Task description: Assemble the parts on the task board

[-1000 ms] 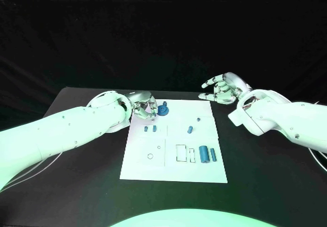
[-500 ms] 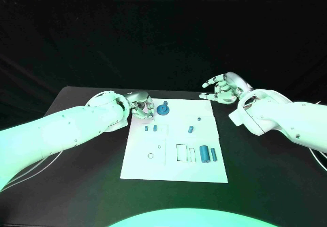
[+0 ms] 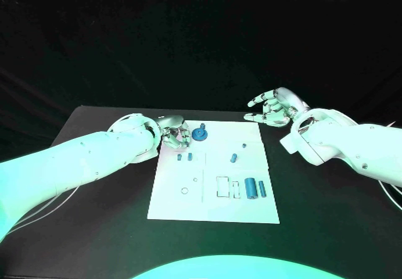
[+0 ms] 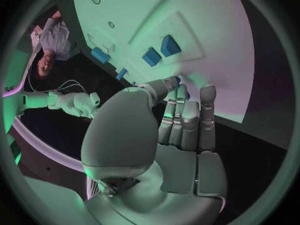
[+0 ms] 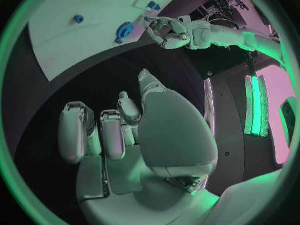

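The white task board (image 3: 210, 200) lies in the middle of the table. A blue round part (image 3: 200, 134) stands near its far edge. My left hand (image 3: 174, 135) hovers just left of that part, fingers loosely bent, holding a small blue part. The left wrist view shows the left hand (image 4: 181, 130) over the board (image 4: 206, 35), with a sliver of blue at its fingertips. In the right wrist view the left hand (image 5: 167, 32) sits a short gap from the round part (image 5: 124, 31). My right hand (image 3: 272, 108) floats open beyond the board's far right corner. Two blue cylinders (image 3: 255, 189) lie at right.
Two small blue parts (image 3: 184, 156) stand on the board's left half, with another (image 3: 233, 157) and a tiny one (image 3: 244, 146) further right. Rectangular recesses (image 3: 226, 188) and small rings (image 3: 184, 190) mark the near half. Black table (image 3: 100, 197) surrounds the board.
My left hand has barely moved, still beside the blue round part, which stays on the board. The right hand has not moved.
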Controlling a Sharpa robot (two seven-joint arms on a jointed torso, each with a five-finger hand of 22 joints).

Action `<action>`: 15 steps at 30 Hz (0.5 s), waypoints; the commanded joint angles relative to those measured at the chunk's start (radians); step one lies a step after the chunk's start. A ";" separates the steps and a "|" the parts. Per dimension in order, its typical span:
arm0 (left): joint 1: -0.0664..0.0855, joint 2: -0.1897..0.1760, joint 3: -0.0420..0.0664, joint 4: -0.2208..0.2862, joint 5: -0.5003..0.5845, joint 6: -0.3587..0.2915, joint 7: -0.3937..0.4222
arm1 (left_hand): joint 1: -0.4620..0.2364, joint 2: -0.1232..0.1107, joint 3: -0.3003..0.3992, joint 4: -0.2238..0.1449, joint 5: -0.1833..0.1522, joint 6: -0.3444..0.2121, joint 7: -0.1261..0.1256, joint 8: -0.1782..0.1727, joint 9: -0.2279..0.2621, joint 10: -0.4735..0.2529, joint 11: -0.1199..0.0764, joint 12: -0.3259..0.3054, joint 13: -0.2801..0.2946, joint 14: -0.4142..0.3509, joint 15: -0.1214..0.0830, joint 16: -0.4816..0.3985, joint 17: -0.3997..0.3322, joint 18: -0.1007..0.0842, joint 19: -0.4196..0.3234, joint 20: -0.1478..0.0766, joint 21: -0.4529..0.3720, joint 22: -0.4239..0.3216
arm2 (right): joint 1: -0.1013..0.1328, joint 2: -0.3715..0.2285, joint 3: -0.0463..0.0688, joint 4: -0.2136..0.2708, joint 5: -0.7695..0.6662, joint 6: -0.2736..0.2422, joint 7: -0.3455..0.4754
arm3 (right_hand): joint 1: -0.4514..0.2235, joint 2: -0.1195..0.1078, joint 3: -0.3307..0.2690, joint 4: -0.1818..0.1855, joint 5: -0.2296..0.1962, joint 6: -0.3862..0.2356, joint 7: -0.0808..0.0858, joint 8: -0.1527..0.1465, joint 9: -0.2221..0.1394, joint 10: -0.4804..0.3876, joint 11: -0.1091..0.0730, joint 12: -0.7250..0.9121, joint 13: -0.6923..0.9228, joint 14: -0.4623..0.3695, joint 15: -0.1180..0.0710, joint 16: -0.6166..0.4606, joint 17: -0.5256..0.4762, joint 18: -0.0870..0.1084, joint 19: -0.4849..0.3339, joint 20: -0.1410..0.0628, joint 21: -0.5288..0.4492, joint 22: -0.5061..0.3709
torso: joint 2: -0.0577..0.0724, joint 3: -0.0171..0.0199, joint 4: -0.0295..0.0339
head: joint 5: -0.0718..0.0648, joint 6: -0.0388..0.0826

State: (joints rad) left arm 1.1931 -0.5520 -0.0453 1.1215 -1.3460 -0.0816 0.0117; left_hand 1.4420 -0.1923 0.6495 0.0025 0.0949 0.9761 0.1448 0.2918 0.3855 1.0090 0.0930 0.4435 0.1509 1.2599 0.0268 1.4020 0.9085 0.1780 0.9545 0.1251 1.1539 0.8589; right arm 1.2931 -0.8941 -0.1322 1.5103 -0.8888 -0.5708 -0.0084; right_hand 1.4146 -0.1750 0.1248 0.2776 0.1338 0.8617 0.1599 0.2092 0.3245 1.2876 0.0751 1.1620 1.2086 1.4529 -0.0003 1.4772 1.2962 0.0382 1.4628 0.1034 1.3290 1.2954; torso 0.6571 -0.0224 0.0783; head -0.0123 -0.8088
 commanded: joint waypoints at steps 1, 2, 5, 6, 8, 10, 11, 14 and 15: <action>-0.001 0.004 -0.001 0.001 0.000 0.009 0.002 | -0.013 0.014 -0.005 -0.005 -0.003 0.028 0.007 -0.005 0.004 0.044 -0.004 -0.006 0.002 0.008 -0.003 0.021 0.016 -0.011 0.018 0.000 0.017 0.019 | -0.001 0.000 0.000 0.001 -0.001 0.000 0.002 | -0.029 0.012 0.035 0.010 0.008 0.002 -0.003 0.021 0.008 -0.021 -0.005 -0.003 -0.004 0.070 -0.006 -0.019 0.093 0.018 0.011 -0.008 -0.012 0.129 | -0.001 0.0004 -0.0001 | 0.000 -0.001; -0.001 0.004 -0.002 0.001 0.000 0.009 0.002 | -0.013 0.014 -0.005 -0.005 -0.003 0.028 0.007 -0.005 0.004 0.044 -0.004 -0.006 0.002 0.008 -0.003 0.021 0.016 -0.011 0.018 0.000 0.017 0.019 | -0.001 0.000 0.000 0.001 -0.001 0.000 0.002 | -0.029 0.012 0.035 0.010 0.008 0.002 -0.003 0.021 0.008 -0.021 -0.005 -0.003 -0.004 0.070 -0.006 -0.019 0.093 0.018 0.011 -0.008 -0.012 0.129 | 0.000 0.0002 0.0003 | 0.000 -0.001; -0.001 0.005 -0.004 0.000 0.000 0.011 0.001 | -0.013 0.014 -0.005 -0.006 -0.003 0.029 0.007 -0.005 0.004 0.044 -0.004 -0.007 0.002 0.008 -0.003 0.021 0.015 -0.011 0.018 0.000 0.016 0.018 | -0.001 0.000 0.000 0.001 -0.001 0.000 0.002 | -0.029 0.012 0.035 0.010 0.008 0.002 -0.003 0.021 0.008 -0.021 -0.005 -0.003 -0.004 0.070 -0.006 -0.019 0.093 0.018 0.011 -0.008 -0.012 0.129 | -0.001 -0.0004 0.0011 | -0.001 -0.001; -0.001 0.006 -0.004 0.000 0.001 0.012 0.001 | -0.012 0.013 -0.005 -0.007 -0.004 0.029 0.007 -0.006 0.004 0.044 -0.005 -0.008 0.002 0.008 -0.003 0.021 0.014 -0.011 0.017 0.000 0.016 0.017 | -0.001 0.001 0.000 0.001 -0.001 0.000 0.002 | -0.029 0.012 0.035 0.010 0.008 0.002 -0.003 0.021 0.008 -0.021 -0.005 -0.003 -0.004 0.070 -0.006 -0.019 0.093 0.018 0.011 -0.008 -0.012 0.129 | -0.001 -0.0005 0.0012 | -0.001 -0.001; -0.001 0.007 -0.005 0.000 0.001 0.013 0.001 | -0.012 0.013 -0.005 -0.007 -0.004 0.029 0.007 -0.006 0.004 0.044 -0.005 -0.008 0.002 0.008 -0.003 0.021 0.014 -0.011 0.017 0.000 0.016 0.017 | -0.001 0.001 0.000 0.001 -0.001 0.000 0.003 | -0.029 0.012 0.035 0.010 0.008 0.002 -0.003 0.021 0.008 -0.021 -0.005 -0.003 -0.004 0.070 -0.006 -0.019 0.093 0.018 0.011 -0.008 -0.012 0.129 | -0.001 -0.0005 0.0010 | -0.001 -0.002; -0.001 0.007 -0.006 -0.001 0.001 0.014 0.000 | -0.012 0.013 -0.005 -0.007 -0.004 0.029 0.007 -0.006 0.004 0.044 -0.005 -0.008 0.002 0.008 -0.003 0.021 0.014 -0.011 0.017 0.000 0.016 0.017 | -0.001 0.001 0.000 0.001 -0.001 0.000 0.003 | -0.029 0.012 0.035 0.010 0.008 0.002 -0.003 0.021 0.008 -0.021 -0.005 -0.003 -0.004 0.070 -0.006 -0.019 0.093 0.018 0.011 -0.008 -0.012 0.129 | -0.001 -0.0001 0.0006 | -0.001 -0.002; -0.001 0.007 -0.007 -0.002 0.001 0.015 -0.001 | -0.012 0.013 -0.005 -0.007 -0.004 0.029 0.007 -0.006 0.004 0.044 -0.005 -0.008 0.002 0.008 -0.003 0.021 0.014 -0.011 0.017 0.000 0.016 0.017 | -0.001 0.001 0.000 0.001 -0.001 0.000 0.003 | -0.029 0.012 0.035 0.010 0.008 0.002 -0.003 0.021 0.008 -0.021 -0.005 -0.003 -0.004 0.070 -0.006 -0.019 0.093 0.018 0.011 -0.008 -0.012 0.129 | -0.001 -0.0001 0.0006 | -0.001 -0.002; -0.002 0.009 -0.008 -0.007 0.001 0.016 -0.002 | -0.012 0.013 -0.005 -0.007 -0.004 0.029 0.007 -0.006 0.004 0.045 -0.005 -0.009 0.002 0.008 -0.003 0.021 0.014 -0.011 0.017 0.000 0.015 0.017 | -0.001 0.001 0.000 0.001 -0.001 0.000 0.003 | -0.029 0.012 0.035 0.010 0.008 0.002 -0.003 0.021 0.008 -0.021 -0.005 -0.003 -0.004 0.070 -0.006 -0.019 0.093 0.018 0.011 -0.008 -0.012 0.129 | 0.000 -0.0003 0.0004 | -0.001 -0.001; -0.002 0.009 -0.009 -0.008 0.001 0.017 -0.002 | -0.012 0.013 -0.005 -0.007 -0.004 0.029 0.007 -0.006 0.004 0.045 -0.005 -0.009 0.002 0.008 -0.003 0.021 0.014 -0.011 0.017 0.000 0.015 0.017 | -0.001 0.001 0.000 0.001 -0.001 0.000 0.003 | -0.029 0.012 0.035 0.010 0.008 0.002 -0.003 0.021 0.008 -0.021 -0.005 -0.003 -0.004 0.070 -0.006 -0.019 0.093 0.018 0.011 -0.008 -0.012 0.129 | 0.000 -0.0004 0.0003 | -0.001 -0.001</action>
State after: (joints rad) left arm 1.1941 -0.5457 -0.0517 1.1144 -1.3454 -0.0701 0.0101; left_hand 1.4419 -0.1923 0.6496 0.0025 0.0950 0.9761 0.1447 0.2917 0.3857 1.0103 0.0945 0.4433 0.1511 1.2599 0.0267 1.4020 0.9085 0.1780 0.9543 0.1251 1.1539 0.8589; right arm 1.2931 -0.8938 -0.1326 1.5104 -0.8888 -0.5711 -0.0081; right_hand 1.4146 -0.1750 0.1249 0.2777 0.1338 0.8616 0.1598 0.2092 0.3245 1.2876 0.0751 1.1620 1.2087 1.4529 -0.0003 1.4772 1.2962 0.0382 1.4628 0.1034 1.3290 1.2954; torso 0.6563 -0.0224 0.0789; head -0.0137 -0.8106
